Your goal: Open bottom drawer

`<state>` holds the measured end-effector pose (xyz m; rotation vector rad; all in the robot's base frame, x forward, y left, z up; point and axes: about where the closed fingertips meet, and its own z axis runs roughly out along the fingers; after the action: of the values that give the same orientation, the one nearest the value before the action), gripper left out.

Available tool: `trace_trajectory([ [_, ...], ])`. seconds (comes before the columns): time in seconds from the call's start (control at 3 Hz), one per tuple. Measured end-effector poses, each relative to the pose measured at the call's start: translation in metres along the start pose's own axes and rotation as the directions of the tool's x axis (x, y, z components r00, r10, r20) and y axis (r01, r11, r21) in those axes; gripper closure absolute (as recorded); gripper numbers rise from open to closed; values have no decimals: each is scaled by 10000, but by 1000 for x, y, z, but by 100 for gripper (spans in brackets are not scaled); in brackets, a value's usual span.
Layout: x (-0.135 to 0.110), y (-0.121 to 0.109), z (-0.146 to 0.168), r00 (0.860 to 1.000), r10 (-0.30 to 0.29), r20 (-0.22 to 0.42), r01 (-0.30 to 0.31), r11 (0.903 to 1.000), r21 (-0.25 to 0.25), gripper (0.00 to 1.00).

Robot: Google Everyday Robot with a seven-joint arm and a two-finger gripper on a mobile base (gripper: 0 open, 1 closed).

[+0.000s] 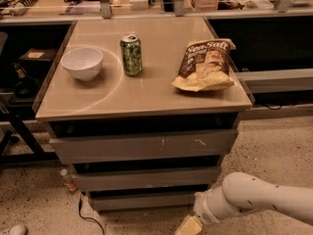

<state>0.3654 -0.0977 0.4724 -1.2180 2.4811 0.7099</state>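
Observation:
The bottom drawer is the narrowest, lowest grey front of the cabinet, near the floor, and it looks shut. Above it are the mid-width front and the widest front with pale scratch marks. My white arm reaches in from the lower right. My gripper hangs at the bottom edge of the camera view, just below the bottom drawer's right end, with only its yellowish base in sight.
On the tan cabinet top stand a white bowl, a green can and a chip bag. A black cable lies on the speckled floor at left. Dark shelving stands behind and to both sides.

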Motion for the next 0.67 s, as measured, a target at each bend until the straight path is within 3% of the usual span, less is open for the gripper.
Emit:
trace_trajectory([
  [0.67,22,-34,59,9992,323,216,-327,9993,171,0],
])
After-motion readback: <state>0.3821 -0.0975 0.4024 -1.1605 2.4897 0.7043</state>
